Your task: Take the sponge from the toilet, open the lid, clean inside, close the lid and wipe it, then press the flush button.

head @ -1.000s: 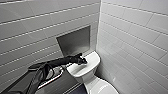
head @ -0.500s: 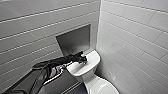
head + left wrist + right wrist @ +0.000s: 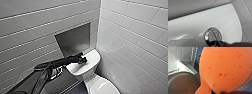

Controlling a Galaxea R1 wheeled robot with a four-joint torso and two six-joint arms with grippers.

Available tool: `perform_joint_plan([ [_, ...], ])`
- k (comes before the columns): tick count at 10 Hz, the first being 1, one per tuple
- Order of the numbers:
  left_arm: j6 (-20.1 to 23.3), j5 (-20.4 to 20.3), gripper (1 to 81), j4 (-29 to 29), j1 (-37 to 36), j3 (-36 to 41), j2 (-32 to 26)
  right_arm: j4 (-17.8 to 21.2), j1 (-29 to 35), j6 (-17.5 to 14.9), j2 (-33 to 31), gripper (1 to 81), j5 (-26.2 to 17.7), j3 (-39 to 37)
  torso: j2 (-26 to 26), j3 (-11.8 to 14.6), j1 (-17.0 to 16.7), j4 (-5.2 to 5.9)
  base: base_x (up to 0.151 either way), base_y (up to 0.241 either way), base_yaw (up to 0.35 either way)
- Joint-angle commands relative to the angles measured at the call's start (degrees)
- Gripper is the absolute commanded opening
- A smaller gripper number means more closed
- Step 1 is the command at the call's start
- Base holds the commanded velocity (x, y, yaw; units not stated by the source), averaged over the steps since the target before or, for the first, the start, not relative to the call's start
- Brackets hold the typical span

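Note:
The white toilet (image 3: 93, 65) stands in the corner, its lid (image 3: 102, 87) closed. My left arm reaches in from the left, and my left gripper (image 3: 83, 60) rests shut on the middle of the tank top. In the left wrist view its dark tip (image 3: 218, 43) touches the near edge of the round chrome flush button (image 3: 212, 35) set in the white tank top (image 3: 199, 22). The orange sponge (image 3: 225, 68) looms close in the right wrist view, gripped by my right gripper (image 3: 226, 92), above and beside the closed toilet lid (image 3: 181, 82).
A grey recessed panel (image 3: 73, 40) sits in the tiled wall just behind the tank. A second tiled wall (image 3: 132, 40) closes in tight on the right. Dark blue floor tiles (image 3: 246, 85) lie beside the toilet.
The left gripper has stayed on the tank top with hardly any movement. The sponge remains in the right gripper.

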Motion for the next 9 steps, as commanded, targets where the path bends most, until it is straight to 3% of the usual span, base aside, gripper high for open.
perform_joint_plan([
  [1, 0.02, 1.12, 1.0, 1.81, -6.55, -2.42, 1.62, -0.51, -0.77, -0.12, -0.37, 1.0, -3.51, 1.01, 0.00, 0.00, 0.00, 0.00, 0.000, 0.000, 0.000],
  [9, 0.37, 0.59, 1.0, 5.07, -4.70, -9.18, 5.84, -0.24, -0.94, -0.12, 1.92, 1.0, -3.51, -1.89, 0.00, 0.00, -0.02, 0.00, 0.000, 0.000, 0.000],
])
